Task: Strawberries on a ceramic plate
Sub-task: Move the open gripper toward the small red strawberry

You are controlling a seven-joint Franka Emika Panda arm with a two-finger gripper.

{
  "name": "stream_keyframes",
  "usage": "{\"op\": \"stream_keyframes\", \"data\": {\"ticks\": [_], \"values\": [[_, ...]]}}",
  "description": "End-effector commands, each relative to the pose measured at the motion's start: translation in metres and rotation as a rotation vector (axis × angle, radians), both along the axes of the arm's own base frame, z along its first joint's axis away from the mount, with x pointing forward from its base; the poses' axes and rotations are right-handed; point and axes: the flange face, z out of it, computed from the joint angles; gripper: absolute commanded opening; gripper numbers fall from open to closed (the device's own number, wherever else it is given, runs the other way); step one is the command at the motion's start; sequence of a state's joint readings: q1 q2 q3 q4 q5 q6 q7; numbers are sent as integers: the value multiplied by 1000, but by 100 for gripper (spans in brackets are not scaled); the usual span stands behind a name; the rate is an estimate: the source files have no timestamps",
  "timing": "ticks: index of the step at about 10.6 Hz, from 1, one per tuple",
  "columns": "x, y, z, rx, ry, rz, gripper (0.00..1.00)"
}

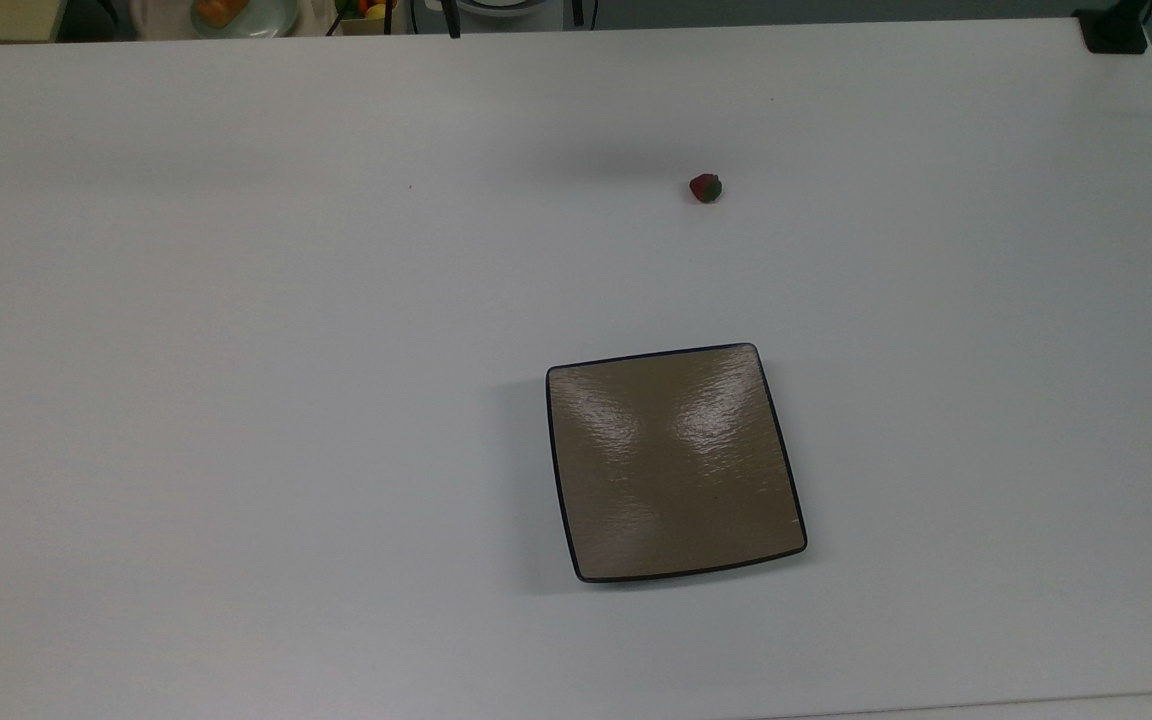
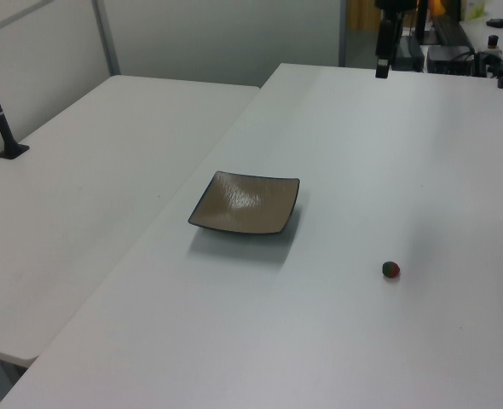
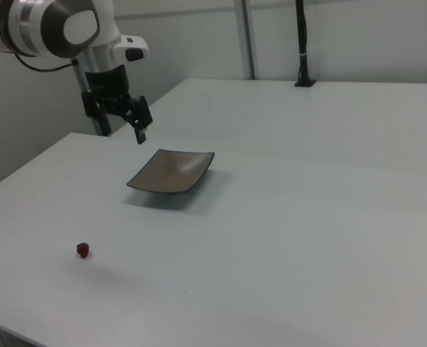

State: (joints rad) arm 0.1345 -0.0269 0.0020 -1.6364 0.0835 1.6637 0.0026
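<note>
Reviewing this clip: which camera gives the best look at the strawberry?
The top view: the strawberry lies alone on the white table, red body and green cap both distinguishable, well apart from the ceramic plate. The left view shows it as a small red-green dot; the right view shows a red speck near the table's front edge.
</note>
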Motion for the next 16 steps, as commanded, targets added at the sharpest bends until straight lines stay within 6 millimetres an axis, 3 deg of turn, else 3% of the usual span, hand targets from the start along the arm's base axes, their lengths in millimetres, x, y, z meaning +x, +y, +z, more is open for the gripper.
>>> {"op": "stream_keyframes", "data": {"ticks": [1,8,16], "values": [[-11,2,-2,-9,1,25,100],[-18,18,-20,-23,49,68,100],[-42,59,-73,-64,188,180,100]]}}
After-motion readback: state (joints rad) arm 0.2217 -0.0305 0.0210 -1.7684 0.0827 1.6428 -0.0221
